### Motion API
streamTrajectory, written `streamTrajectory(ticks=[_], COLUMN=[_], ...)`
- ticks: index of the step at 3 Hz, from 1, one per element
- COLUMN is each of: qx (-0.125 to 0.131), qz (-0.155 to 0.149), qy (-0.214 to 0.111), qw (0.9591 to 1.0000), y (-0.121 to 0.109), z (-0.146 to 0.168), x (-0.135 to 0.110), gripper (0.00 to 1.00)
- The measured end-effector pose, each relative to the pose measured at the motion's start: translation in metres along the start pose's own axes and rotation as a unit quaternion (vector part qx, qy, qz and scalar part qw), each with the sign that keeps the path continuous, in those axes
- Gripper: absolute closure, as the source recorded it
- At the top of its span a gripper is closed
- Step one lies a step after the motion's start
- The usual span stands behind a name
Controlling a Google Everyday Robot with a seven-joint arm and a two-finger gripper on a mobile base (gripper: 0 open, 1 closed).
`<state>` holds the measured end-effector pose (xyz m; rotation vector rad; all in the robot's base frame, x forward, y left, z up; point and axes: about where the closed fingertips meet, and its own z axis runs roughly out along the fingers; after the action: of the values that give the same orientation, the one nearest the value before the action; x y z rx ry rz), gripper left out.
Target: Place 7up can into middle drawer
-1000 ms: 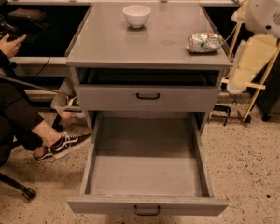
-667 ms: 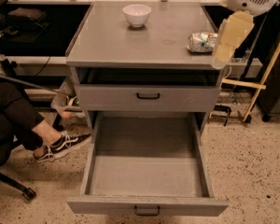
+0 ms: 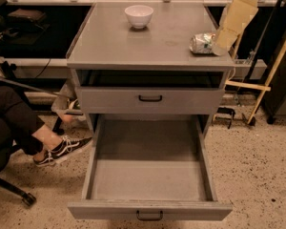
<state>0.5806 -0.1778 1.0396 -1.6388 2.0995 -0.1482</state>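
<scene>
The 7up can (image 3: 202,43), a dented silver can with green markings, lies on its side at the right edge of the grey cabinet top (image 3: 133,46). My gripper (image 3: 222,43), cream-coloured, hangs down from the upper right, above the can and to its right, not touching it. The middle drawer (image 3: 150,210), the lowest, deep grey tray with a small black handle (image 3: 149,217), is pulled fully out at the bottom and holds nothing.
A white bowl (image 3: 138,15) stands at the back of the cabinet top. The shallower black-handled drawer (image 3: 150,99) above is shut. A seated person's leg and sneaker (image 3: 62,149) are at the left. A wooden frame (image 3: 264,82) leans at the right.
My arm has swung left and inward from beside the cabinet, and the gripper now sits above the can and to its right. The can, bowl and drawers have not moved.
</scene>
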Motion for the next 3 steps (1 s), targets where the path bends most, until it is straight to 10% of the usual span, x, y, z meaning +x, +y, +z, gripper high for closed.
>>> streamTrajectory(ticks=[1, 3], qx=[0.022, -0.02], qz=[0.015, -0.023], qy=[0.003, 0.04], qw=[0.9996, 0.9988], y=[-0.019, -0.08], z=[0.003, 0.092], x=[0.008, 0.012], gripper=[0.0, 0.0])
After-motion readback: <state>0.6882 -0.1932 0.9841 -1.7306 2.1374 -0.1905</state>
